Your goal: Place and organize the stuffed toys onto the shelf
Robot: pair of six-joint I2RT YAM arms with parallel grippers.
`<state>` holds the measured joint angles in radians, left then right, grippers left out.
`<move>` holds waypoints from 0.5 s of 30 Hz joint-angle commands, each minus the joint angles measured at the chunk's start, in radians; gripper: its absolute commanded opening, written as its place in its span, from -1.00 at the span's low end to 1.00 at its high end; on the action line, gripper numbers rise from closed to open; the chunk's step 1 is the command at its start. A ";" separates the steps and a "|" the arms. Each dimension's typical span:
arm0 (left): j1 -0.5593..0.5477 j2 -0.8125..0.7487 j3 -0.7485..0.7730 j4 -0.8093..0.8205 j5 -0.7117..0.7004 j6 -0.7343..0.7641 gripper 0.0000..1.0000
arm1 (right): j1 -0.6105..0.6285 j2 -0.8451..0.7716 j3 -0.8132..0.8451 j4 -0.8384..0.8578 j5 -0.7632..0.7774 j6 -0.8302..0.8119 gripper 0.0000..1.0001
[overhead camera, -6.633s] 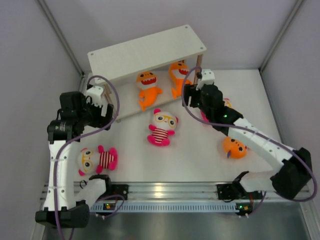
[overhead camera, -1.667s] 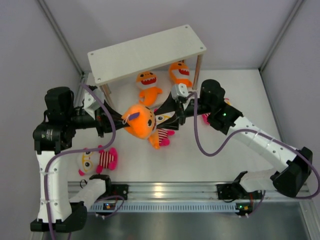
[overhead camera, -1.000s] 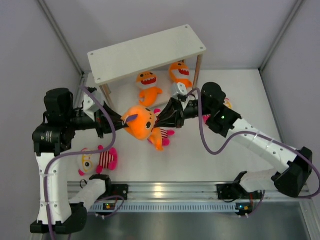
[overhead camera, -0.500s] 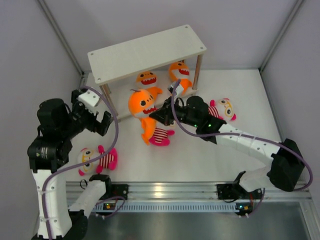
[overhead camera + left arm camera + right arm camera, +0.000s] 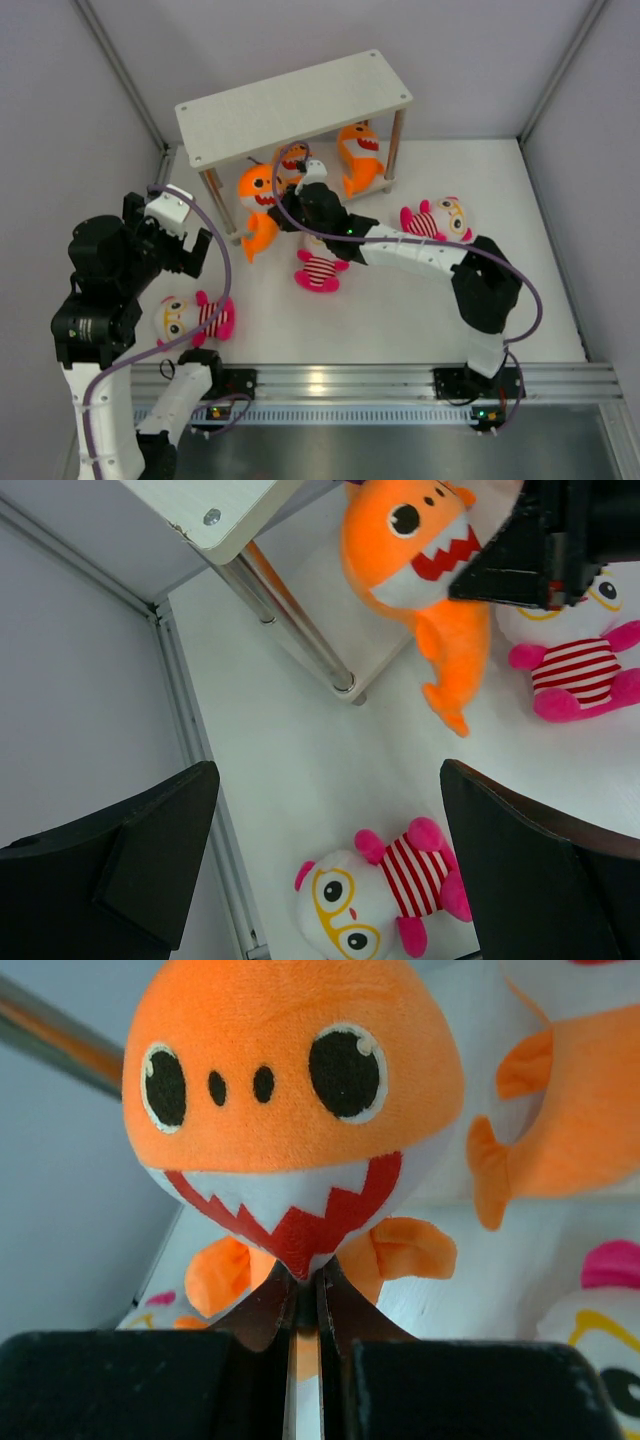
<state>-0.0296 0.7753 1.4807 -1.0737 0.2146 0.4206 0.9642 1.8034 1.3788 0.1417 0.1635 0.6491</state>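
Observation:
The shelf (image 5: 290,105) stands at the back. My right gripper (image 5: 279,203) is shut on an orange shark (image 5: 254,196), pinching its underside (image 5: 308,1272) and holding it at the left front of the lower tier. A second shark (image 5: 361,154) sits on that tier at the right, and a third (image 5: 291,158) shows partly behind my right wrist. One striped doll (image 5: 320,266) lies in front of the shelf, another (image 5: 440,217) to the right. My left gripper (image 5: 166,236) hangs open above a doll (image 5: 375,900) at the near left, holding nothing.
A shelf corner post (image 5: 300,630) stands just left of the held shark (image 5: 420,550). The right arm (image 5: 420,250) stretches across the table over the middle doll. A metal rail (image 5: 330,380) runs along the near edge. Grey walls close in the left and right sides.
The left gripper has let go of the orange shark, opened and drawn back to the left. The right gripper has carried the shark left and back toward the shelf's left front.

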 commanded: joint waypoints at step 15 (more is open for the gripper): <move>-0.006 -0.016 -0.008 0.026 -0.011 0.009 0.97 | 0.030 0.433 0.551 -0.019 0.361 -0.081 -1.00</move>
<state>-0.0296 0.7734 1.4776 -1.0737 0.2008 0.4282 0.9745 2.2169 1.8332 0.1028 0.4332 0.6285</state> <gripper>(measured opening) 0.985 0.039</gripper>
